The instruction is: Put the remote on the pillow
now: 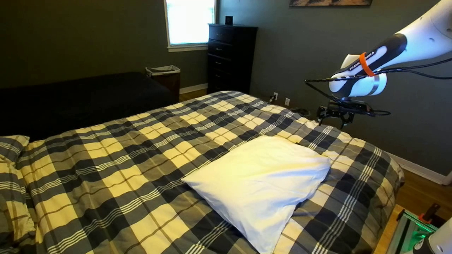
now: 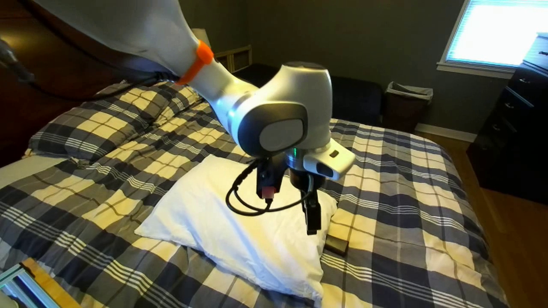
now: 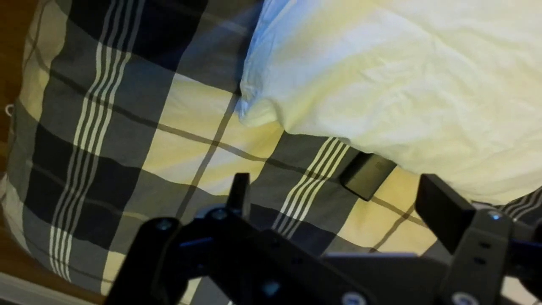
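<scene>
Gripper (image 3: 334, 180): fingers (image 3: 442, 212) spread, grasping nothing, above the plaid cover (image 3: 182, 135). Lower down, the remote (image 3: 369, 176) lies on this cover, one end meeting the edge of the pillow (image 3: 406, 84) — whether tucked beneath it, I cannot tell from where I stand. The step in hand appears to be the pick-up, and would go best with the gripper turned to straddle the remote's long sides, then lowered over its exposed end — closing clear of the pillow, lest cloth be pinched and dragged along.
</scene>
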Available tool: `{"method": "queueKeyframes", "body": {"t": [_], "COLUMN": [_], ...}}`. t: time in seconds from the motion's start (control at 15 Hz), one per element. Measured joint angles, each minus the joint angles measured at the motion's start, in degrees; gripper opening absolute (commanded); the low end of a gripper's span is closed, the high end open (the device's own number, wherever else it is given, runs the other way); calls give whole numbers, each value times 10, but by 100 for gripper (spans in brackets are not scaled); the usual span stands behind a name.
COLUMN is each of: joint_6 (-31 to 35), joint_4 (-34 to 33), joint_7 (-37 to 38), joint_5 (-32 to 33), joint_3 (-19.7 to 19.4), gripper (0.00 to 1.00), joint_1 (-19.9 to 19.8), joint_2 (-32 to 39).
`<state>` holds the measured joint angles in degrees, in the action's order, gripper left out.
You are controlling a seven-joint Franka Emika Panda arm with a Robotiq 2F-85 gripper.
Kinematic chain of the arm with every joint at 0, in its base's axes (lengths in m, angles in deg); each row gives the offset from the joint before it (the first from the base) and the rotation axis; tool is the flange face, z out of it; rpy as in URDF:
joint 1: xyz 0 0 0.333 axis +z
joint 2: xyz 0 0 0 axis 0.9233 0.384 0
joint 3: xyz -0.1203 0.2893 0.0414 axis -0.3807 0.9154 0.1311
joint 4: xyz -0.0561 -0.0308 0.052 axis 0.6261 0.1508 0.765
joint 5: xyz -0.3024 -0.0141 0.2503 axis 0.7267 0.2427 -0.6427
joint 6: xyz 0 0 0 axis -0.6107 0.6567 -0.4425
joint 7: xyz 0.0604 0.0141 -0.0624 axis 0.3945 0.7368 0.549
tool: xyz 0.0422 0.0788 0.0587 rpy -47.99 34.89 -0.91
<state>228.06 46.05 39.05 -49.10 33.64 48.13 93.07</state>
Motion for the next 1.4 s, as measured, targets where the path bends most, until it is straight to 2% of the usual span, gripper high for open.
{"method": "queueKeyframes", "body": {"t": [0.2,0.53,0.8,1.4], "joint_6": [1,-16,-63,-67], "joint_4": [-35,-53,-124,-282], "joint_7": [17,21,21,23], "joint_5": [-15,-26,-88,-169], "joint_3": [-9,-14,-15,-6], "gripper": [100,100,100,100], "joint_1": [0,3,-5,-16], "joint_2": [46,58,118,281]}}
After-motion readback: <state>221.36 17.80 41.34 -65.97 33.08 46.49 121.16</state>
